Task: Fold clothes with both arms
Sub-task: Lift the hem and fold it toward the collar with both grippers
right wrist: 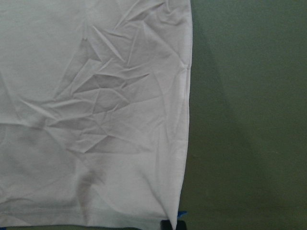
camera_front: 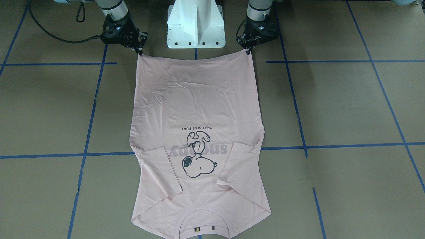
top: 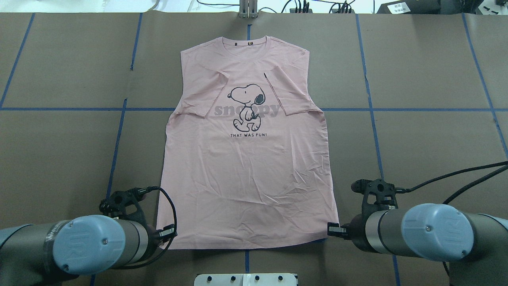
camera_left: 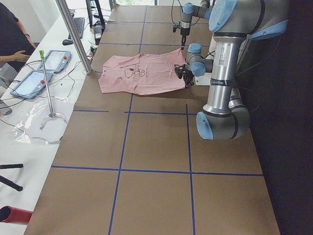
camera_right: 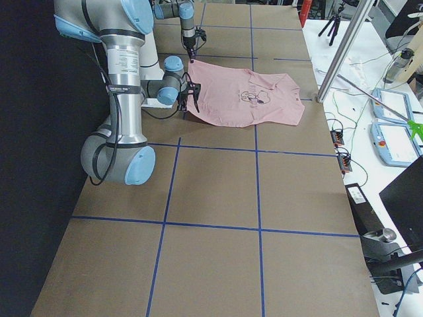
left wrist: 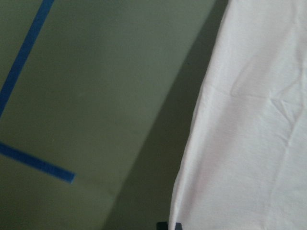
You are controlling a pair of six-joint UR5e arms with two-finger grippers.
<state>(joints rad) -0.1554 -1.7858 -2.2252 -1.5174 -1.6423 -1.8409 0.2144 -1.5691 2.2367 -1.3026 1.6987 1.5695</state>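
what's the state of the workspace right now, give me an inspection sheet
surface: brown table with a blue tape grid.
job's things: pink T-shirt lies print up, both sleeves folded in over the front, collar away from the robot, hem nearest it.
clutter: nothing seen.
claws: left claw pinches one hem corner, right claw the other; the hem looks slightly lifted.
cables: black cables run from both wrists; one loop hangs by the shirt's edge at the left claw.
surroundings: white pedestal between the arms; side bench with tablets and a person beside it.
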